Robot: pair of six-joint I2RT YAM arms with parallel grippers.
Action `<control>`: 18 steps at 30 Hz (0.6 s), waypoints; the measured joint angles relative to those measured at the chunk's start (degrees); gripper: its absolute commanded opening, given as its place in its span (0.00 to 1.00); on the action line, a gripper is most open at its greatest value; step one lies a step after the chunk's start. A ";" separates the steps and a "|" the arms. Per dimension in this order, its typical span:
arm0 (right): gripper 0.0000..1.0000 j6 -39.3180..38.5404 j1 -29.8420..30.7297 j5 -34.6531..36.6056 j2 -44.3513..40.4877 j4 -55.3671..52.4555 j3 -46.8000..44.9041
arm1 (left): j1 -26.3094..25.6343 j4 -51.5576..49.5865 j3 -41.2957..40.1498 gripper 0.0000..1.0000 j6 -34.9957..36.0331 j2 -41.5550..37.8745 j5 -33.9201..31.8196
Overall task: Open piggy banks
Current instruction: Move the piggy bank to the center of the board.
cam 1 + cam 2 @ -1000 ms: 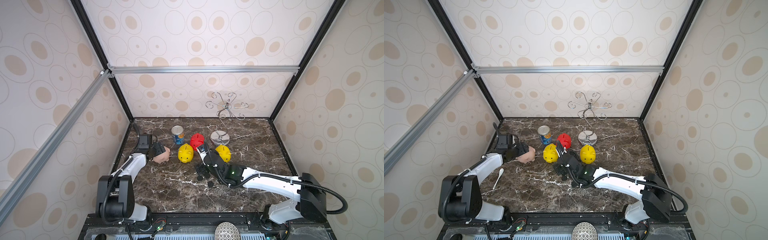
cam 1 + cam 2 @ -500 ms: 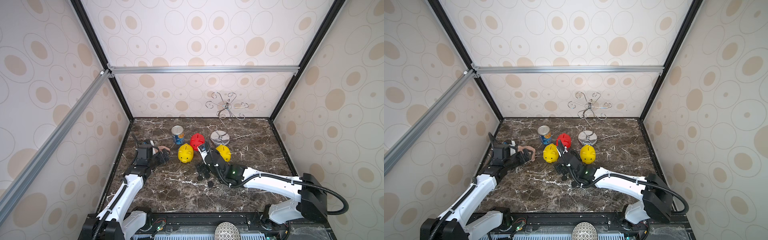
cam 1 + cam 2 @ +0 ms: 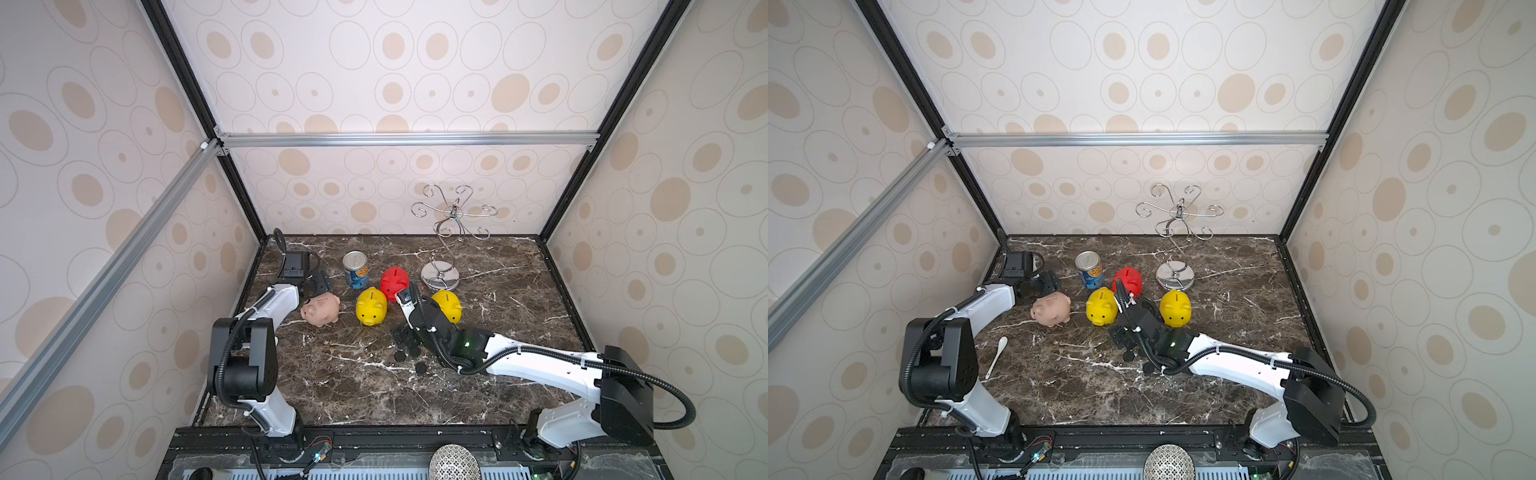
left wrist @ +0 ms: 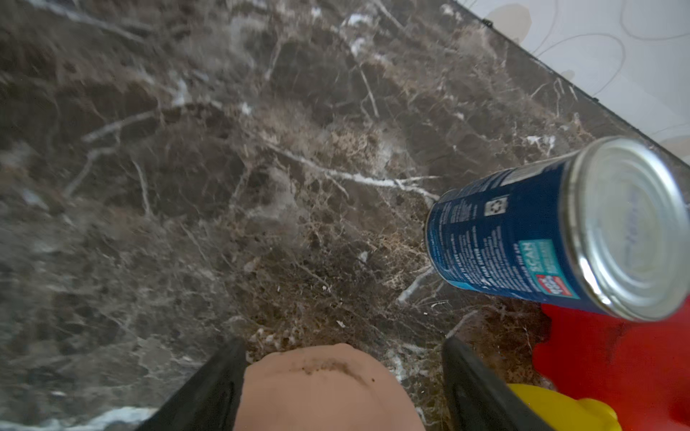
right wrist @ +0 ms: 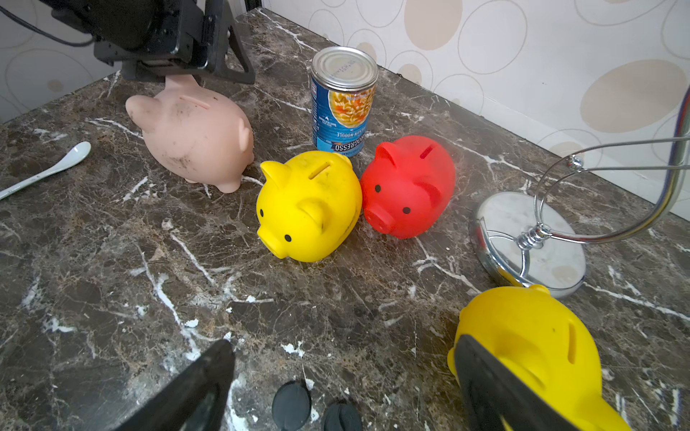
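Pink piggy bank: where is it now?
In both top views the pink piggy bank stands left of a yellow piggy bank, partly between the jaws of the left end effector.

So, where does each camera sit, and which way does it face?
Top views: high at the front, looking down on the table; left arm and right arm show.
Left wrist: over the pink pig, looking down; its fingers show.
Right wrist: low, facing the back wall; its fingers and the left gripper show.
Both wrist views share the can and red pig.

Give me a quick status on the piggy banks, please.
Left gripper open astride pink pig rear. Right gripper open, empty, beside yellow pig. Black plugs loose below.
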 measured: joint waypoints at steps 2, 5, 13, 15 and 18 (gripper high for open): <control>0.93 -0.15 -0.24 -0.02 0.00 -0.02 -0.15 | 0.00 0.24 -1.86 0.77 0.00 -1.16 0.26; 0.93 -0.20 -0.59 -0.35 0.00 -0.33 -0.28 | 0.00 0.20 -5.35 0.74 -0.09 -4.92 0.68; 0.90 -0.17 -0.68 -1.27 -0.07 -0.39 -0.31 | -2.05 1.90 -17.29 0.74 -2.25 -16.96 2.86; 0.88 -0.17 -0.68 -1.38 -0.17 -0.37 -0.35 | -3.21 2.34 -20.55 0.73 -3.19 -20.46 3.13; 0.88 -0.15 -0.68 -1.99 -0.50 -0.55 -0.42 | -4.76 2.97 -25.70 0.73 -5.51 -26.51 3.21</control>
